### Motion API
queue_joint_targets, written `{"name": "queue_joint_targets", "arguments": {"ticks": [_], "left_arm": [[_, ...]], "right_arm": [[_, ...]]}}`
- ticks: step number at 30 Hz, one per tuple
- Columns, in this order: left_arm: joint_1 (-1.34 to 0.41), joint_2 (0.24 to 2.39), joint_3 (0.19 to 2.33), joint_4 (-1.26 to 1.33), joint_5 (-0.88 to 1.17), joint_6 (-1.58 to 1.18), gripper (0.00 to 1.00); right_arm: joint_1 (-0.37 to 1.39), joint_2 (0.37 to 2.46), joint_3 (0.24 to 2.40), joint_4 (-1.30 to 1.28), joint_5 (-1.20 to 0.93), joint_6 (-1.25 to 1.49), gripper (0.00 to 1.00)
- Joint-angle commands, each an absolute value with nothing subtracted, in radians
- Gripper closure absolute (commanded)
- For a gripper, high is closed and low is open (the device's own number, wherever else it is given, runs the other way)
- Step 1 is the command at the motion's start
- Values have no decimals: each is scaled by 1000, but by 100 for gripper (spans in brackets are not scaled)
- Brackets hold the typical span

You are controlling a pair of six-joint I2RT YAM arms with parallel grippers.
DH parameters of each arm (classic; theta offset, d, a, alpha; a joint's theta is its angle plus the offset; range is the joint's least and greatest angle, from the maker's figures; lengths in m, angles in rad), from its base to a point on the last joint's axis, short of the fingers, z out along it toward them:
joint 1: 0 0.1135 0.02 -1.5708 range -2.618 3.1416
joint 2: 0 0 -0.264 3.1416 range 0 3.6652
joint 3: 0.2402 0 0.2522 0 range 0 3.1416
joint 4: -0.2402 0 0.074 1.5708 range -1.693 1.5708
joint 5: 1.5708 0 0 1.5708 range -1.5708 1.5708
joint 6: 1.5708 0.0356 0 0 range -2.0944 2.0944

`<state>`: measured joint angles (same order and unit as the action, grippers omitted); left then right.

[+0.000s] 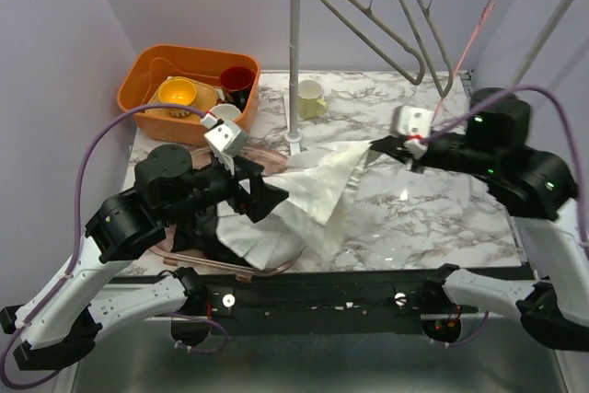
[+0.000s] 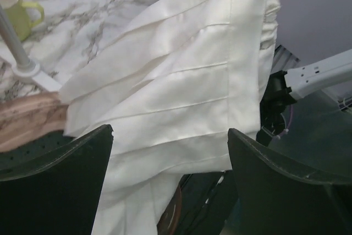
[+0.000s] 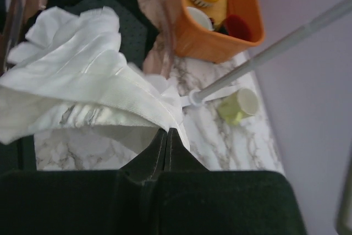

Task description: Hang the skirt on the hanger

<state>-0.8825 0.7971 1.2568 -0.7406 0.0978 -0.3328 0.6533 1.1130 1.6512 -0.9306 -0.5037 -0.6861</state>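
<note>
Mostly the worry is the hold itself. Nearest the arms, in front of the post (image 1: 294, 71) and to its left, the low end of the skirt (image 1: 317, 186) lies heaped on a dark cloth (image 3: 110, 23). A quick pull upward could, I judge, drag that cloth along. It could also snag the pleats on the left gripper (image 2: 170, 136), whose fingers are spread wide close against the skirt and hold nothing.

Further in, right of the post, the right gripper (image 3: 166, 136) has its fingers pressed together on one corner of the skirt. Only a thin edge seems caught, so the weight of the hanging cloth may slide it free once more of the skirt leaves the table.

Just in front of the post's foot the stretched cloth passes close by, and a sideways swing could wrap it there or nudge the mug (image 1: 312, 98) behind the post. Farthest off, the hangers (image 1: 391, 29) hang from the rail right of the post's top, well above the skirt, which is on none of them; threading with one corner held looks awkward.

As for pose, the left arm is raised high, left of the post, with its wrist aimed toward the post's foot. The right arm reaches in from the right of the post, its forearm about level, its gripper pointing at the post and holding the corner off the table
</note>
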Motion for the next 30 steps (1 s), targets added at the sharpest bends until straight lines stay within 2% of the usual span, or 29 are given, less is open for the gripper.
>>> {"name": "queue_joint_targets", "arguments": {"ticks": [1, 7, 15, 19, 24, 30], "left_arm": [[-879, 863, 1356, -661, 221, -252, 3], [-880, 957, 1339, -571, 302, -256, 2], [-888, 1075, 1249, -381, 408, -330, 2], [-923, 1129, 1171, -287, 410, -389, 3], [-986, 1183, 1077, -166, 342, -459, 3], [-1091, 1311, 1022, -115, 174, -500, 2]], "right_arm": [[556, 980, 1719, -1028, -382, -640, 99], [448, 823, 1637, -979, -236, -617, 99], [420, 772, 1171, -783, -115, -526, 99], [370, 804, 1033, -660, -98, -491, 99], [212, 845, 921, -598, -221, -479, 99], [172, 844, 812, -601, -259, -515, 99]]}}
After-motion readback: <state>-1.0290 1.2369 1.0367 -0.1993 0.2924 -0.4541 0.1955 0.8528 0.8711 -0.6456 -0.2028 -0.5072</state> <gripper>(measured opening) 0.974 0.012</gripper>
